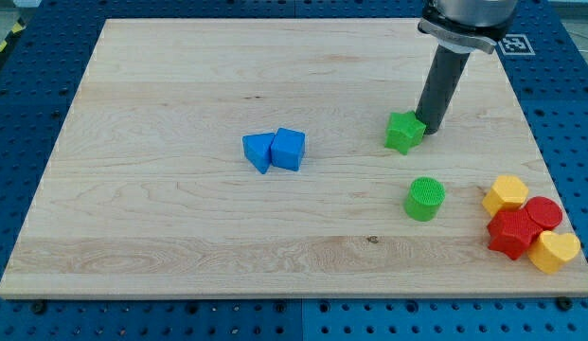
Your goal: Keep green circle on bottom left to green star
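The green star (403,132) lies right of the board's middle. The green circle (425,199) lies below it and slightly to the view's right, a short gap apart. My tip (431,127) stands at the star's right side, touching or almost touching it, above the circle.
Two blue blocks, a triangle (258,152) and a cube (288,149), touch each other left of the star. At the lower right corner sit a yellow block (506,193), a red circle (543,213), a red star (511,233) and a yellow heart (556,251). The wooden board (180,227) ends near them.
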Tool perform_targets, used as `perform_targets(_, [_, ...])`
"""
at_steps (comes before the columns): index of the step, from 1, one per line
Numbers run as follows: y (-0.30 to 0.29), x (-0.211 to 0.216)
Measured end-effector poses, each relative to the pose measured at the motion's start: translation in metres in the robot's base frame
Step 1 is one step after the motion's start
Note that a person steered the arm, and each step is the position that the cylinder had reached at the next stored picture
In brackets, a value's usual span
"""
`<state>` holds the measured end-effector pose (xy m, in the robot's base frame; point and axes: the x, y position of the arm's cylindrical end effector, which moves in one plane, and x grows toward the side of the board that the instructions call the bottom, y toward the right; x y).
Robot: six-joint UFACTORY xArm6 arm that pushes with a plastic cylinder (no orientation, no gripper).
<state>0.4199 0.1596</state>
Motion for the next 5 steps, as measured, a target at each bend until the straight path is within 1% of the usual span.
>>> perform_targets(3, [-0.005, 0.007])
perform_targets(4, [-0.005, 0.022])
perform_targets(5, [0.008, 0.022])
